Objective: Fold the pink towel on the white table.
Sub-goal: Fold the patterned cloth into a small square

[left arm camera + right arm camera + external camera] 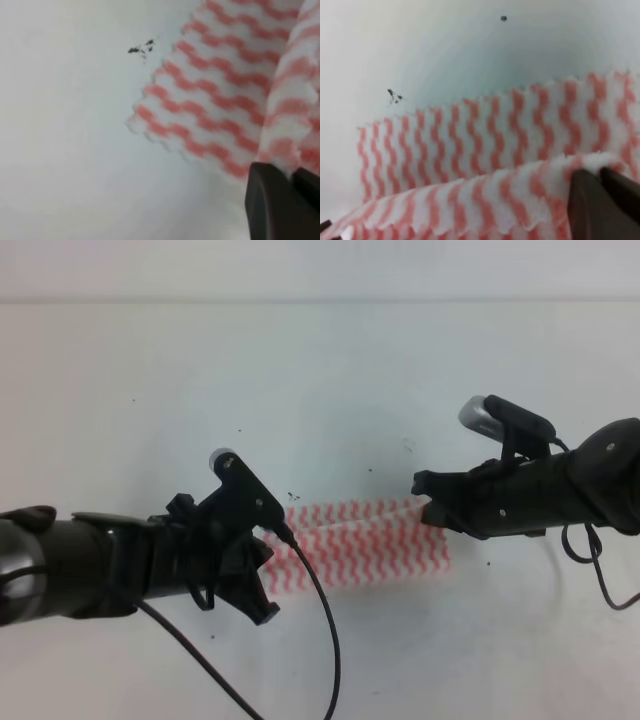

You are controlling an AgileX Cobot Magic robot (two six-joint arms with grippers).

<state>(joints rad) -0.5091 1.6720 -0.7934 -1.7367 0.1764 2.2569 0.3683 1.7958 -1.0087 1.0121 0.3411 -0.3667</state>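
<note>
Pink towel (365, 545) on white table (300, 370); both jaws clamped on its raised edge.

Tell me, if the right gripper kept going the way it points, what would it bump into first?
Probably the pink towel: the right gripper already pinches its folded edge, and striped cloth lies ahead on the white table. Depth is unclear.

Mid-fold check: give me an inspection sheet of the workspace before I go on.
Surface: white table, a few dark specks.
Job's things: pink towel partly folded, one edge lifted over the flat layer.
Clutter: nothing seen.
Grippers: left gripper and right gripper each shut on a raised towel edge.
Cables: black cable trails from the left arm across the table; another loops by the right arm.
Surroundings: nothing seen beyond the table.
</note>
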